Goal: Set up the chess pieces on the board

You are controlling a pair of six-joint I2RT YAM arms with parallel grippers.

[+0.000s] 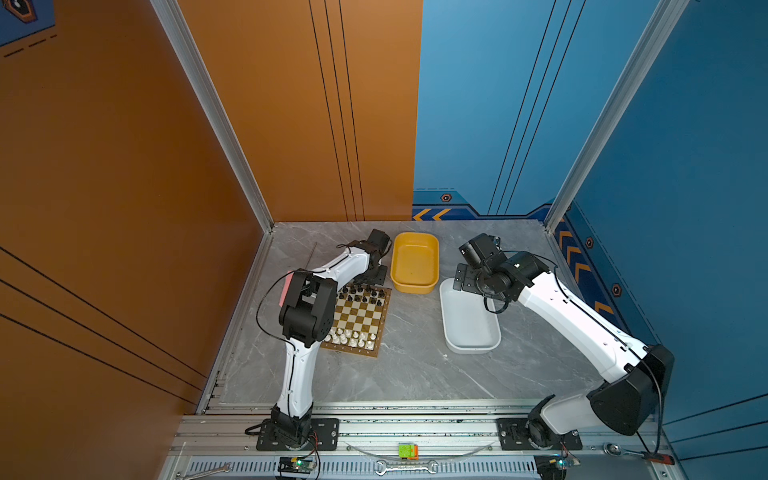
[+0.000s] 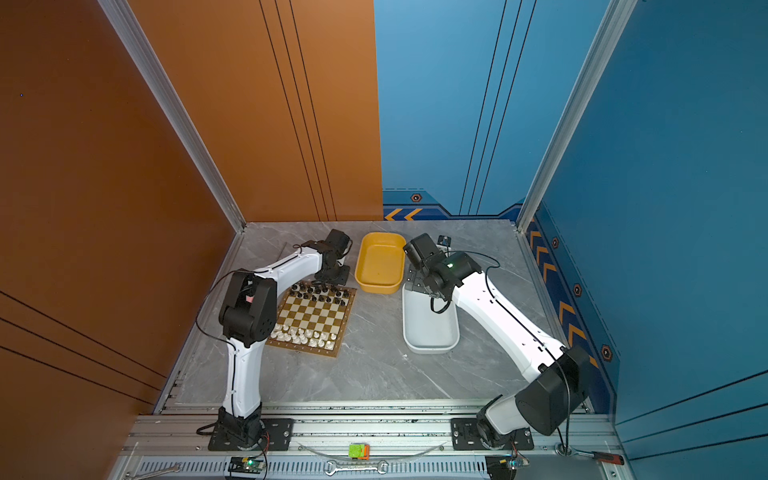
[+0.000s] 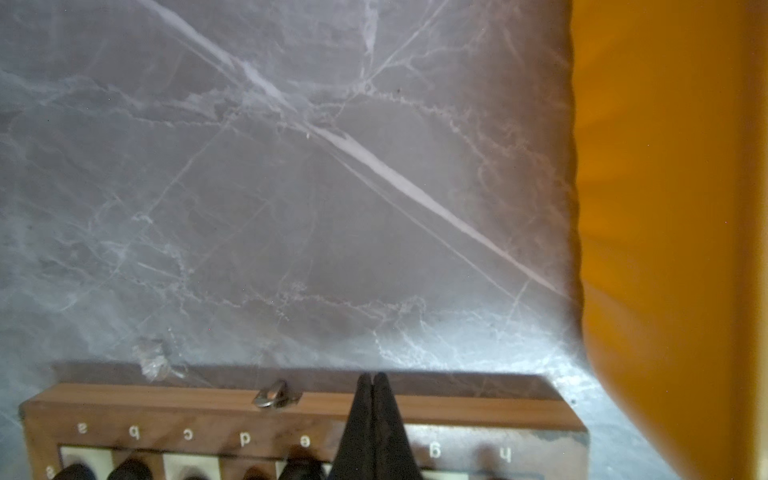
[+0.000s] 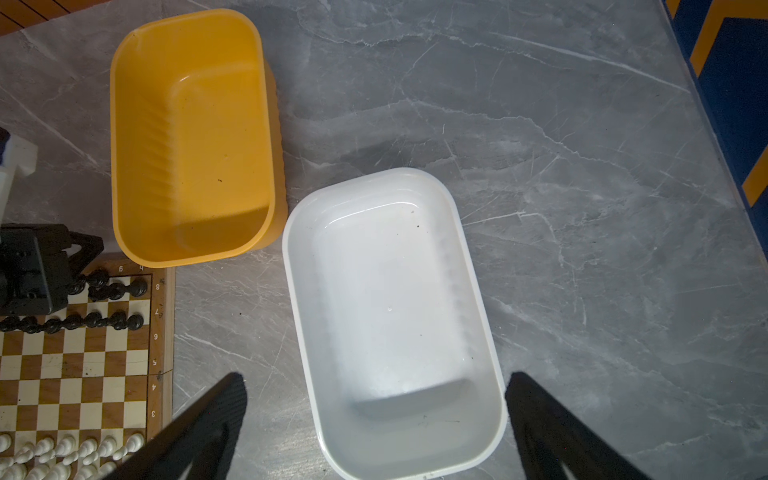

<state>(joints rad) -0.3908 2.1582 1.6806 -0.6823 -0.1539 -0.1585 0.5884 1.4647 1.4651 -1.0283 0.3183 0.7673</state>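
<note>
Judged a late tidy-up along the black back rank. Low in the left wrist view, left gripper (image 3: 372, 380) pinched fully together above the lettered rim of the board (image 3: 166, 407), nothing visible between its tips; so best used as a pusher, not a clamp. Nudge only at the base of a piece, slowly, then lift straight up to spare the neighbours. Left of centre in both top views, black chess pieces (image 1: 361, 293) in two rows at the board's upper edge, white chess pieces (image 1: 351, 338) in two rows at its lower edge, middle squares bare. Cannot tell whether every piece sits on its proper square. In the right wrist view, right gripper (image 4: 376, 377) spread wide and empty above the white tub (image 4: 395, 291), itself empty, just beside the equally empty yellow tub (image 4: 191, 145). Underneath, smooth grey veined marble tabletop (image 1: 415, 374), likely slippery for small round bases; orange wall panels (image 1: 104, 166) at upper left, blue wall panels (image 1: 685, 166) at upper right, aluminium posts (image 1: 216, 116) between.
</note>
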